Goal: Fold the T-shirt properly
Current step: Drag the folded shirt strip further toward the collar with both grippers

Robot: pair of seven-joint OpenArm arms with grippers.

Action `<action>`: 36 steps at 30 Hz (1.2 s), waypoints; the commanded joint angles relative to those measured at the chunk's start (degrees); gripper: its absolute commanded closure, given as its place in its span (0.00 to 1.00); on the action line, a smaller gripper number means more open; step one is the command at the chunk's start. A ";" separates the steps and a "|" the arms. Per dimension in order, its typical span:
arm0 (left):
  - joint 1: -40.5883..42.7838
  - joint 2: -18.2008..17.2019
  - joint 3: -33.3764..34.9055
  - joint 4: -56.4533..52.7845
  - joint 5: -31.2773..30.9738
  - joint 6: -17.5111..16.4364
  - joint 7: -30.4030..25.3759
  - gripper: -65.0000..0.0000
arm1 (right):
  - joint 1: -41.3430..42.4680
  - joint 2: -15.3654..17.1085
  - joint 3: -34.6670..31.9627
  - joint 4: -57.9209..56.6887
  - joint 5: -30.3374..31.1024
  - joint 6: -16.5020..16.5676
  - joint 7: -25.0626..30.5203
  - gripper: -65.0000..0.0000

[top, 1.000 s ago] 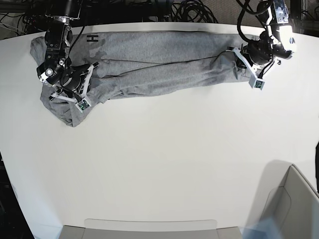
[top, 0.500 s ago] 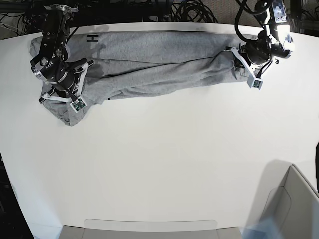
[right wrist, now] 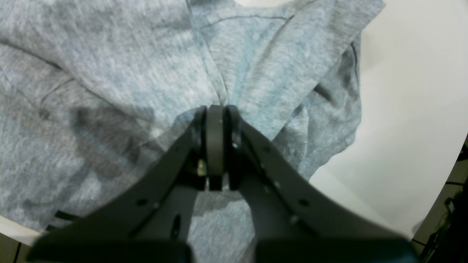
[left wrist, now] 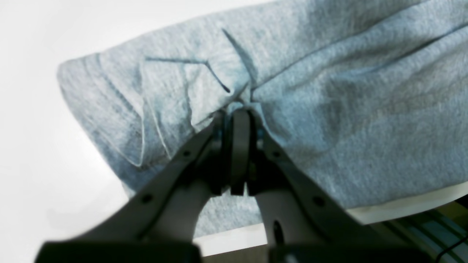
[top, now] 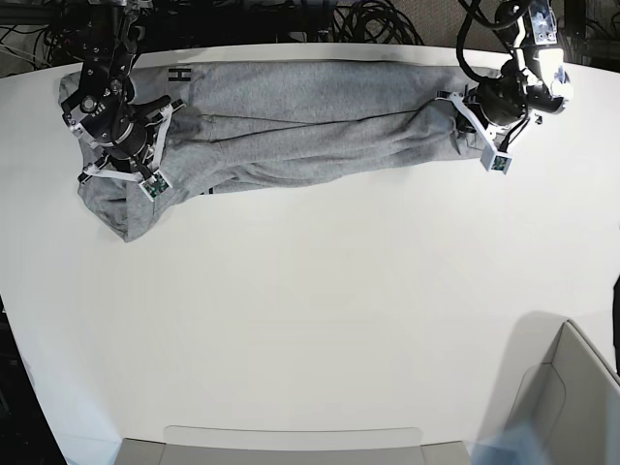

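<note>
The grey T-shirt [top: 310, 116] lies bunched in a long band along the table's far edge, with a black letter showing near its left end. In the base view my right gripper [top: 160, 131] sits over the shirt's left end. The right wrist view shows this gripper [right wrist: 215, 109] shut on a pinched fold of the T-shirt [right wrist: 109, 73]. My left gripper [top: 463, 114] is at the shirt's right end. In the left wrist view it [left wrist: 239, 111] is shut on a gathered pleat of the T-shirt [left wrist: 347, 109].
A pale box [top: 572, 397] stands at the front right corner, and a flat grey tray [top: 291, 441] lies at the front edge. Black cables [top: 368, 19] hang behind the table's far edge [top: 291, 48], close to the shirt.
My right gripper has risen a little, while the shirt's left end stays about where it was. The left gripper has shifted only slightly. Both stay shut on cloth.
</note>
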 commanded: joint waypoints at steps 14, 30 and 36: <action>-0.13 -0.59 -0.39 1.04 -0.54 -0.02 0.22 1.00 | -3.10 0.12 3.86 4.57 -0.21 0.60 0.50 1.00; 3.04 -0.67 -0.75 4.82 -0.71 -0.11 0.31 1.00 | -7.23 1.35 6.06 6.06 0.23 0.60 0.50 1.00; 5.94 -0.85 -0.75 5.88 -0.45 -0.11 -0.04 1.00 | -9.52 0.91 5.71 5.62 0.23 0.60 0.50 1.00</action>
